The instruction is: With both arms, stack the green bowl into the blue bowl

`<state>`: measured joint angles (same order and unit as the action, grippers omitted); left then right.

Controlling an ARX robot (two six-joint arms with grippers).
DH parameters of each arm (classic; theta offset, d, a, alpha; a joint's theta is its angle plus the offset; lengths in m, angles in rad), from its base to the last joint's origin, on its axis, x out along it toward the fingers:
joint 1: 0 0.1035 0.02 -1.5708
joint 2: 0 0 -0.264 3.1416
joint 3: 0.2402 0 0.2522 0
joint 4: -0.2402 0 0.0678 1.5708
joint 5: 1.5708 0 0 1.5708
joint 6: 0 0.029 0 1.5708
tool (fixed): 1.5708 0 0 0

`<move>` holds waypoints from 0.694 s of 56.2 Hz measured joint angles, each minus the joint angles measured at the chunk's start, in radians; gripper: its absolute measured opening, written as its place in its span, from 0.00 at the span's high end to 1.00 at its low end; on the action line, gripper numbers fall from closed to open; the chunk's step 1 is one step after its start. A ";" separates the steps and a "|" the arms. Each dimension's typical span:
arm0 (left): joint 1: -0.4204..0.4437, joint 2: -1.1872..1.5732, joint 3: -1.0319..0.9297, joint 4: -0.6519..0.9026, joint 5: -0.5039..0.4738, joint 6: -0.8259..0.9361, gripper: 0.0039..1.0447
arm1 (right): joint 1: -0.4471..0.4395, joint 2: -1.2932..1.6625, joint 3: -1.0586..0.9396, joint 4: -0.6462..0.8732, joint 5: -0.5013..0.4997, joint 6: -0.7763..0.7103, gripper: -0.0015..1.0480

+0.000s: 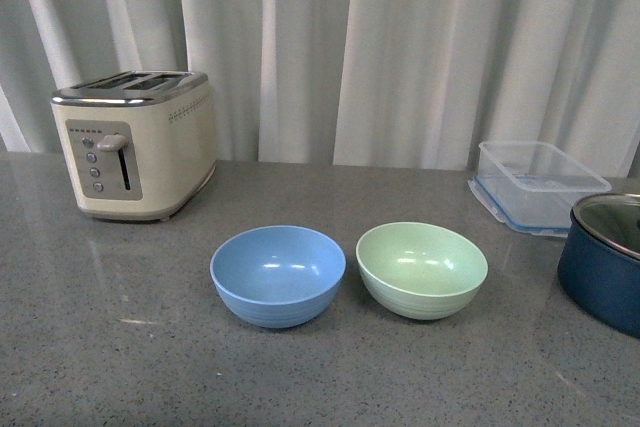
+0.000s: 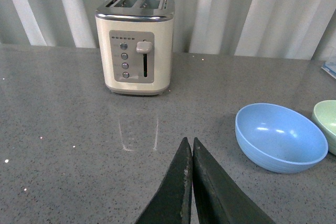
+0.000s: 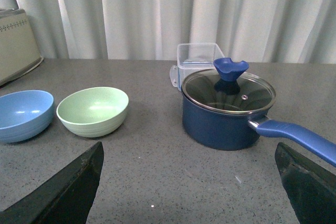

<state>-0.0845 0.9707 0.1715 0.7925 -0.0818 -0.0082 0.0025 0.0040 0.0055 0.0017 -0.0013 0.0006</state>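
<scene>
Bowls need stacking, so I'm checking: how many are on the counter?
2. The blue bowl stands left of centre in the front view, the green bowl just right of it, both upright. Nothing seems to hide another.

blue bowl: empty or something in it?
Empty. The blue bowl sits upright, and its inside shows only bare surface with light glints in the front and left wrist views.

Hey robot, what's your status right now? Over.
Left pincer shut, empty. Right pincer open, empty. Pale green round bowl and light-blue round bowl side by side, apart, untouched. Dark navy lidded pot right of green bowl; nothing between bowls.
</scene>
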 joint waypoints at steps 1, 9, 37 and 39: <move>0.001 -0.006 -0.003 -0.002 0.002 0.000 0.97 | 0.000 0.000 0.000 0.000 0.000 0.000 0.10; 0.076 -0.106 -0.056 -0.052 0.074 0.000 0.97 | 0.000 0.000 0.000 0.000 0.000 0.000 0.10; 0.082 -0.362 -0.150 -0.198 0.080 0.000 0.97 | 0.000 0.000 0.000 0.000 0.000 0.000 0.10; 0.082 -0.389 -0.150 -0.222 0.080 0.001 0.97 | 0.000 0.000 0.000 0.000 0.000 0.000 0.10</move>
<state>-0.0021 0.5812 0.0219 0.5701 -0.0017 -0.0074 0.0025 0.0040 0.0055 0.0017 -0.0013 0.0006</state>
